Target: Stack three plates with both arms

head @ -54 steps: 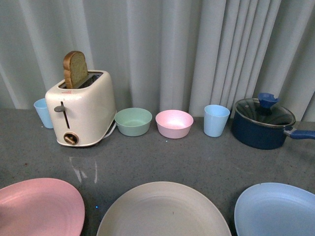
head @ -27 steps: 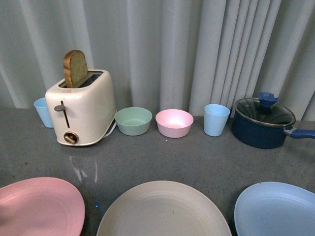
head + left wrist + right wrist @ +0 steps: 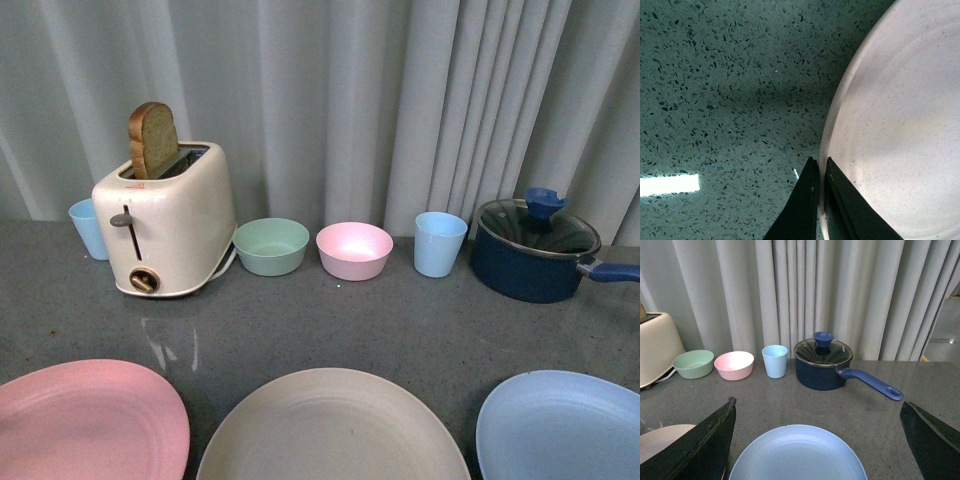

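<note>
Three plates lie along the near edge of the grey counter in the front view: the pink plate [image 3: 85,420] at the left, the beige plate [image 3: 330,425] in the middle, the light blue plate [image 3: 560,425] at the right. Neither arm shows in the front view. In the left wrist view my left gripper [image 3: 820,167] is shut on the rim of the pink plate [image 3: 900,125], one finger above and one below. In the right wrist view my right gripper [image 3: 817,407] is wide open and empty, its fingers either side of the light blue plate [image 3: 797,455]. The beige plate's edge [image 3: 660,440] shows there too.
At the back stand a cream toaster [image 3: 165,225] with a bread slice, a small blue cup [image 3: 88,228], a green bowl [image 3: 271,246], a pink bowl [image 3: 354,250], a blue cup [image 3: 439,244] and a dark blue lidded saucepan [image 3: 535,250] with its handle pointing right. Curtains hang behind.
The pink plate has shifted right towards the beige plate and looks slightly raised. The other plates have not moved.
</note>
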You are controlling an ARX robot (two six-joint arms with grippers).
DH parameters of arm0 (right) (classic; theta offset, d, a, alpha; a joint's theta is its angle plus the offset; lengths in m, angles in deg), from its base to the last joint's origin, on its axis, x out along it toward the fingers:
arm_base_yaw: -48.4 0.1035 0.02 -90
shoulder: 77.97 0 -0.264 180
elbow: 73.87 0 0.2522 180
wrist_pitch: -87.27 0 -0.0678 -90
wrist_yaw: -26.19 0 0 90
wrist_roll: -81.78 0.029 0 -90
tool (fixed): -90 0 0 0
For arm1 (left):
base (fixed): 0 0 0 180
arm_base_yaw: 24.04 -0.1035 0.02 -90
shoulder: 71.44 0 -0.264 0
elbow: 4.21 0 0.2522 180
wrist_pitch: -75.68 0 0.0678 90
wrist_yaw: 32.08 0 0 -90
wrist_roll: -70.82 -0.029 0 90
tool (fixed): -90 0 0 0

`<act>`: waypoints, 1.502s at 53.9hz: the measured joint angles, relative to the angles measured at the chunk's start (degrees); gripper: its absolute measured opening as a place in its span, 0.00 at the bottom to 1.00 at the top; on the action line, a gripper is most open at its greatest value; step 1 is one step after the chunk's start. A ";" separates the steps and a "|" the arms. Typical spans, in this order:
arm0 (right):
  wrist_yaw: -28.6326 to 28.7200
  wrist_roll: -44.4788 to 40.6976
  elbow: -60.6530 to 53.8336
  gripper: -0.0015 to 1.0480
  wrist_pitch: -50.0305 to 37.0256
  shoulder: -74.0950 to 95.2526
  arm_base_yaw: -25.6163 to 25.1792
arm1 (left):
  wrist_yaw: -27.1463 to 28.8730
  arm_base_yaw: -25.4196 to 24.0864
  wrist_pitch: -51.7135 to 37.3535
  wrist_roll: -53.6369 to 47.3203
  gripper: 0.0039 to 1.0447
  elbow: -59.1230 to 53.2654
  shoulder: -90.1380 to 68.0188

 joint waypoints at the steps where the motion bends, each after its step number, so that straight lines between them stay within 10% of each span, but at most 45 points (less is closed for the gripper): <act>1: -0.02 0.00 0.00 0.93 0.00 0.00 0.00 | -0.07 -0.15 0.17 0.04 0.03 0.07 0.09; 34: 0.00 -0.02 0.00 0.93 0.00 0.00 0.00 | -10.51 -6.73 11.93 2.82 0.03 10.43 10.82; 64: 0.00 -0.02 0.00 0.93 0.00 0.00 0.00 | -9.07 27.50 0.20 17.94 0.03 -0.79 15.93; 81: 0.00 -0.02 0.00 0.93 0.00 0.00 0.00 | -4.42 35.76 -3.02 22.49 0.03 -0.76 9.70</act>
